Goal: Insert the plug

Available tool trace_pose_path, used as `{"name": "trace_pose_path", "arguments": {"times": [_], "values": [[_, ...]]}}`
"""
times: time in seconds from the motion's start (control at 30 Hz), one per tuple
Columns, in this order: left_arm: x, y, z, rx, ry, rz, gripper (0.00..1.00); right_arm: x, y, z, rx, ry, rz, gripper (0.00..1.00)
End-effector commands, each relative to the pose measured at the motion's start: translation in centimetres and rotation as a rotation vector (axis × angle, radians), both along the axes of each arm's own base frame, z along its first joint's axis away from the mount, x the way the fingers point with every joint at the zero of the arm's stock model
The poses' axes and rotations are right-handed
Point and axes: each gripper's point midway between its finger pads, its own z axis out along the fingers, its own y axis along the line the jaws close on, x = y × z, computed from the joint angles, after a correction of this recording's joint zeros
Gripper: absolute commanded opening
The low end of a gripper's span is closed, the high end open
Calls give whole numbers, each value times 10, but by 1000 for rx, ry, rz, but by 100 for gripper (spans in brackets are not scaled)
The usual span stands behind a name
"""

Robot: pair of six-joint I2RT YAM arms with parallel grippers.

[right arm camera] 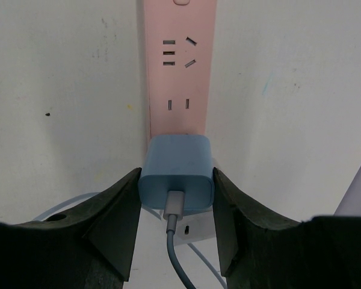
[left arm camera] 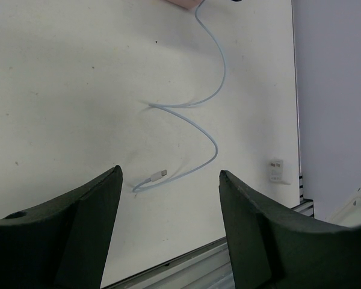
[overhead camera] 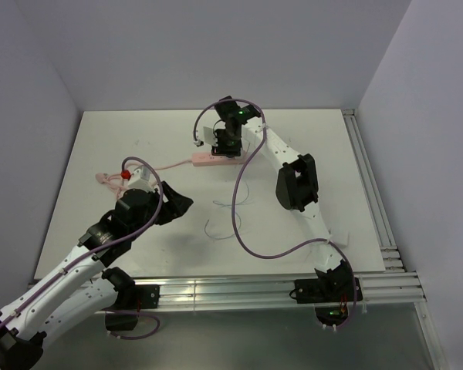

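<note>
The plug (right arm camera: 177, 180) is a small light-blue block held between my right gripper's (right arm camera: 177, 173) fingers, with its thin pale cable (right arm camera: 174, 253) running out toward the camera. It sits over the near end of the pink power strip (right arm camera: 179, 72); I cannot tell whether its prongs are in a socket. From above, the right gripper (overhead camera: 225, 143) is at the strip's (overhead camera: 204, 159) right end. The cable (overhead camera: 235, 202) loops loosely over the table and its free connector (left arm camera: 159, 174) lies flat. My left gripper (left arm camera: 170, 171) is open and empty above the table, apart from the cable.
A small white adapter (left arm camera: 276, 170) lies near the table's right front edge. The strip's pink cord (overhead camera: 106, 179) lies at the left. Aluminium rails (overhead camera: 278, 289) run along the front and right edges. Walls stand close on three sides.
</note>
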Motion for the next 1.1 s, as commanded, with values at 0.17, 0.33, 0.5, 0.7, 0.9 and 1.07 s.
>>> {"name": "trace_pose_path", "arguments": {"times": [0.17, 0.33, 0.5, 0.7, 0.9, 1.07], "values": [[0, 0, 8, -11, -40, -15, 70, -26, -15, -29, -60, 144, -35, 0], [0, 0, 9, -12, -44, -16, 71, -29, -19, -26, -80, 140, -42, 0], [0, -1, 10, -13, -47, -21, 71, -32, -20, -27, -83, 150, -35, 0], [-1, 1, 10, -11, -48, -16, 71, -36, -16, -26, -68, 170, -32, 0], [-1, 0, 11, -15, -47, -22, 71, -41, -17, -23, -75, 177, -37, 0], [-2, 0, 10, -17, -48, -24, 70, -45, -18, -22, -78, 185, -40, 0]]}}
